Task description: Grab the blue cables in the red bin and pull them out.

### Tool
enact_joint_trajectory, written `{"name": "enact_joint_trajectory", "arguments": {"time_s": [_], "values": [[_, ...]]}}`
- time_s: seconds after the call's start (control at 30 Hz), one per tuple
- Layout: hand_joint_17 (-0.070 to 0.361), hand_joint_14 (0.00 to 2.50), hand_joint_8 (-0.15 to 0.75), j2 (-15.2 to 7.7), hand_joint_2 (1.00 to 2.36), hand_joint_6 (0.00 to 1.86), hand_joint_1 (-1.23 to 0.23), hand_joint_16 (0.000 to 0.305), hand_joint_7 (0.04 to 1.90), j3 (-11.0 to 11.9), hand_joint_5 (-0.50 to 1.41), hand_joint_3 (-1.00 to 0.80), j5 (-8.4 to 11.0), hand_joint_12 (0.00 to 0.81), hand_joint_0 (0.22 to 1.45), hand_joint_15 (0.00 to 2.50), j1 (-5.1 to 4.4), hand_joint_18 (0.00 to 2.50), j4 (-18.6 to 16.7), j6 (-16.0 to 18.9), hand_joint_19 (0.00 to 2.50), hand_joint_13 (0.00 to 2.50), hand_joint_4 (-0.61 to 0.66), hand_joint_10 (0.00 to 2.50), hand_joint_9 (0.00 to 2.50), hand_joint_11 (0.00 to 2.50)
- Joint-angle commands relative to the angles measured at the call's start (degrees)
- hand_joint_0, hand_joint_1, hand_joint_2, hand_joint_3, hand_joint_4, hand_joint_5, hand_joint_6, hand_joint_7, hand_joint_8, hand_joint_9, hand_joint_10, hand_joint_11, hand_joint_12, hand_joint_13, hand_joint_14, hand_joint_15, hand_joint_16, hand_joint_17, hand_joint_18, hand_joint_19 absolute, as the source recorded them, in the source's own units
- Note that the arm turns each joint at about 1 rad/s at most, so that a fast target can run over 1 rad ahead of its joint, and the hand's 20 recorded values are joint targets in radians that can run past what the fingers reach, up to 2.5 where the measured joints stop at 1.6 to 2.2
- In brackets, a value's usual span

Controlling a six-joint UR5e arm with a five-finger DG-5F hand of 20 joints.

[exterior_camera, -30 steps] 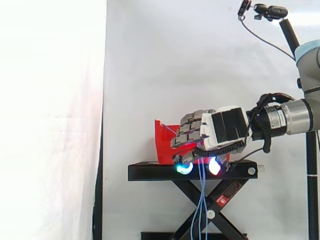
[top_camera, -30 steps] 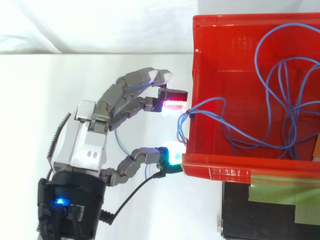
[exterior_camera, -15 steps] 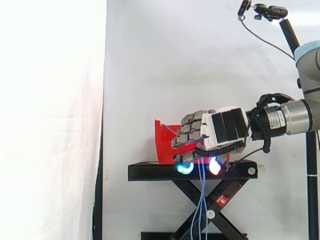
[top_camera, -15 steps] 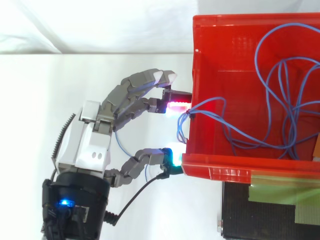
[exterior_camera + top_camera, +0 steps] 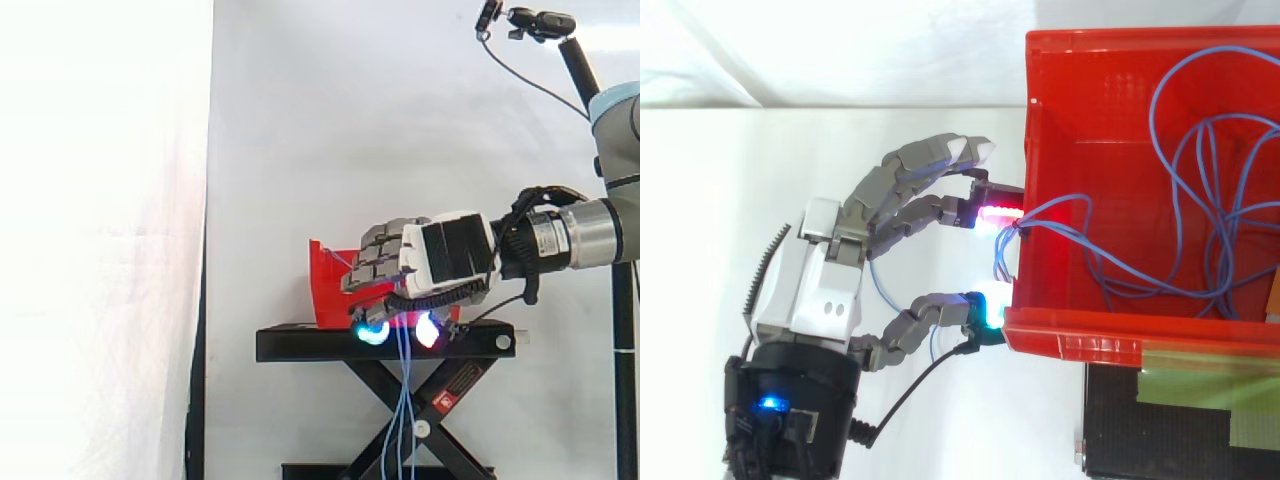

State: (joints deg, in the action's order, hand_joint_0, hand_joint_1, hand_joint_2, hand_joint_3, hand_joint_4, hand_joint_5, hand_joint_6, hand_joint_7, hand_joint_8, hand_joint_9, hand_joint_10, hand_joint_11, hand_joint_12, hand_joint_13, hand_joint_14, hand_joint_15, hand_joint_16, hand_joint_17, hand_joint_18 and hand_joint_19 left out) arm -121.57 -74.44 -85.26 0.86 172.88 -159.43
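The red bin stands on a black stand. Blue cables lie looped inside it. A few strands cross its left wall and hang down past the stand. My hand is outside the bin, against that wall, with its fingers loosely bent and spread. A red-glowing fingertip and a cyan one sit near the rim, on either side of the draped strands, with a wide gap between them. In the side view the hand hovers just in front of the bin.
The stand is a black scissor lift before a white curtain. A dark block with a green strip lies beside the bin's near wall. A camera on a black pole stands at the upper right.
The hand has edged slightly nearer the bin wall, its fingertips now a little closer to the rim. The cables have barely moved.
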Motion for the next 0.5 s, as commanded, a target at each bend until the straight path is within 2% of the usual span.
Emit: {"name": "enact_joint_trajectory", "arguments": {"time_s": [0.0, 0.23, 0.37, 0.47], "values": [[0.105, 0.02, 0.188, -0.07, 1.0, 0.06, -1.06, 0.047, 0.75, -0.01, 0.76, -1.0, 0.0, 0.317, 0.76, 0.46, -0.06, 0.49, -0.53, 0.05, 0.58, 0.64, 0.01, 0.02, 0.56, 0.45], [0.105, 0.02, 0.19, -0.07, 1.0, 0.05, -1.06, 0.047, 0.76, -0.01, 0.76, -1.0, 0.0, 0.319, 0.76, 0.47, -0.06, 0.49, -1.14, 0.05, 0.58, 0.64, 0.01, 0.02, 0.56, 0.45], [0.105, 0.02, 0.19, -2.26, 1.0, 0.05, -1.06, 0.047, 0.76, -0.01, 0.76, -1.0, -0.44, 0.318, 0.76, 0.46, 0.2, 0.49, -1.49, 0.05, 0.57, 0.64, 0.01, 0.02, 0.56, 0.45], [0.105, 0.02, 0.188, -2.35, 1.0, 0.05, -1.06, 0.047, 0.76, 0.08, 0.77, -1.0, -0.7, 0.317, 0.76, 0.46, 0.2, 0.49, -1.58, 0.05, 0.58, 0.64, 0.01, 0.02, 0.56, 0.44]]}}
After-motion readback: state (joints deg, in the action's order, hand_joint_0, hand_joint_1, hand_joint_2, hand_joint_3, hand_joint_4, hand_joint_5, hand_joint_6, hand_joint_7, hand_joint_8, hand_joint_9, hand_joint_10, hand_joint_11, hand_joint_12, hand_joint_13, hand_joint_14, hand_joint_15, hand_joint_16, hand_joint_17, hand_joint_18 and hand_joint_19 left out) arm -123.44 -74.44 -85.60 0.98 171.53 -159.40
